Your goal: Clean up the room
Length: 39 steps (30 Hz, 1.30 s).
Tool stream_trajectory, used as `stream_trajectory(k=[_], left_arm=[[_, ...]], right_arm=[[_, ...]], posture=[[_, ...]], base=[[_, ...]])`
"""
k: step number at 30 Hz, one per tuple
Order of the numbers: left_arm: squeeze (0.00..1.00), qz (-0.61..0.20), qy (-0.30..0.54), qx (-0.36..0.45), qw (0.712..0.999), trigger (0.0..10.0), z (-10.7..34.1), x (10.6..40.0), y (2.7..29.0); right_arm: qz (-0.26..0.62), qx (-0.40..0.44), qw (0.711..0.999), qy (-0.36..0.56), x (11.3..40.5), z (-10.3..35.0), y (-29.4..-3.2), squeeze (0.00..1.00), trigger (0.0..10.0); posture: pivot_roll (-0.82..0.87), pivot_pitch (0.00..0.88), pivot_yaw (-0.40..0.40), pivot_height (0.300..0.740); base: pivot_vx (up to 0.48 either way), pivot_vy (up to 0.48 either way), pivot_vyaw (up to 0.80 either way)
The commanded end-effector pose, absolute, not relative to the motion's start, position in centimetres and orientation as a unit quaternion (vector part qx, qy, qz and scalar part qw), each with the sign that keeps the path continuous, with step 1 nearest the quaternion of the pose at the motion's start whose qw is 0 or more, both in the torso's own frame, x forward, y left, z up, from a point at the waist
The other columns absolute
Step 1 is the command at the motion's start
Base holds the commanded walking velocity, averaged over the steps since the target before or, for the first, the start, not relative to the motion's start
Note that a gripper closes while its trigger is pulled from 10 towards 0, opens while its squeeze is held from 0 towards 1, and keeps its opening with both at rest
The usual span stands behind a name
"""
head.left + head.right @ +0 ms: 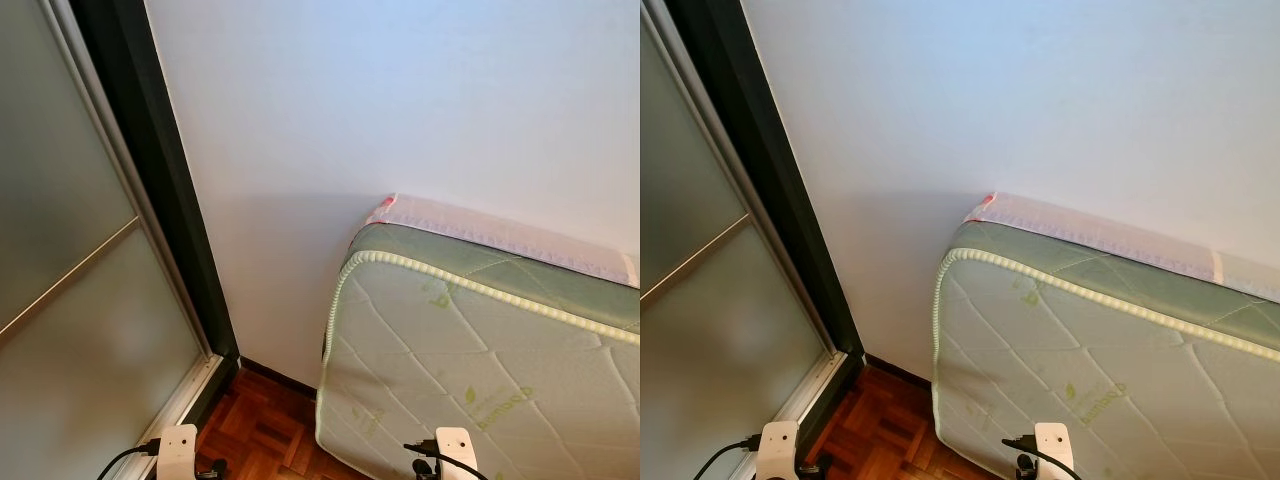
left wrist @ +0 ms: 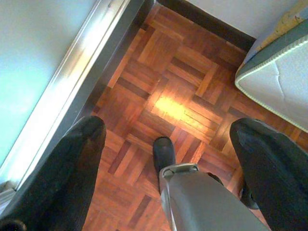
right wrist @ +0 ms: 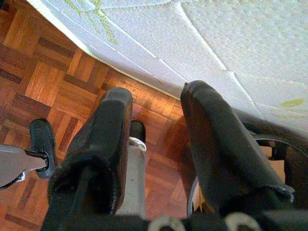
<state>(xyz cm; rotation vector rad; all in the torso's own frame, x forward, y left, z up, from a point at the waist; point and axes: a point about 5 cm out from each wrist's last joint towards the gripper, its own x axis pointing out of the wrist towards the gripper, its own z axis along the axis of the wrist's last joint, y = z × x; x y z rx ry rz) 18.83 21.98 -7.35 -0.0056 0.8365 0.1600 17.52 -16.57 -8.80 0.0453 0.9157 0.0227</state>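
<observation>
Parquet floor point(image 2: 163, 96), reddish brown, lies below both arms. A white wall point(image 1: 400, 100) fills the head views from 10 to 2 o'clock. A mattress point(image 1: 480, 370), quilted white with a green border and green leaf print, stands on edge against the wall at 4 o'clock; pale wrapping point(image 1: 500, 232) runs along its top edge. A dark skirting point(image 1: 275, 375) runs along the wall base. A frosted sliding door point(image 1: 70, 300) in a dark frame point(image 1: 165, 180) stands at 9 o'clock, its metal track point(image 2: 72, 82) meeting the floor.

The left gripper point(image 2: 168, 144) hangs above the floor, near the door track, jaws wide apart and empty. A silver leg with a black foot point(image 2: 164, 153) shows between the fingers. The right gripper point(image 3: 156, 139) hangs over the floor just beside the mattress bottom edge, jaws narrowly parted and empty. Both white wrist units point(image 1: 178, 447) sit at 6 o'clock in the head views, cables attached.
</observation>
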Motion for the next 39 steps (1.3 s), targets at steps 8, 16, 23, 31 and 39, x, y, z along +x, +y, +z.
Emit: stream_trajectory(k=[8, 16, 23, 31, 39], left_arm=[[0.00, 0.047, 0.465, -0.009, 0.884, 10.0, -8.35, 17.64, 21.16], [0.00, 0.015, 0.463, 0.023, 0.886, 10.0, -8.27, 17.95, 20.66], [0.00, 0.020, 0.465, 0.026, 0.885, 10.0, -8.28, 17.88, 20.81], [0.00, 0.026, 0.466, 0.019, 0.884, 10.0, -8.32, 17.82, 20.81], [0.00, 0.022, 0.464, 0.032, 0.885, 10.0, -8.28, 17.86, 20.89]], right_arm=[[-0.015, -0.012, 0.881, 0.474, 16.57, -8.70, -21.41, 0.00, 10.0], [-0.014, -0.015, 0.880, 0.474, 16.78, -8.64, -21.35, 0.00, 10.0], [-0.013, -0.007, 0.881, 0.473, 16.86, -8.60, -21.36, 0.00, 10.0], [-0.009, -0.004, 0.876, 0.483, 16.54, -8.79, -21.22, 0.00, 10.0], [-0.004, -0.005, 0.874, 0.486, 16.54, -8.80, -21.20, 0.00, 10.0]], posture=[[-0.06, 0.000, -0.034, 0.740], [-0.06, 0.000, -0.022, 0.740], [-0.06, 0.000, -0.024, 0.740], [-0.06, 0.000, -0.020, 0.740], [-0.06, 0.000, -0.022, 0.740]], base=[[0.000, 0.000, 0.00], [0.000, 0.000, 0.00], [0.000, 0.000, 0.00], [-0.031, 0.043, -0.50], [-0.031, 0.041, -0.80]])
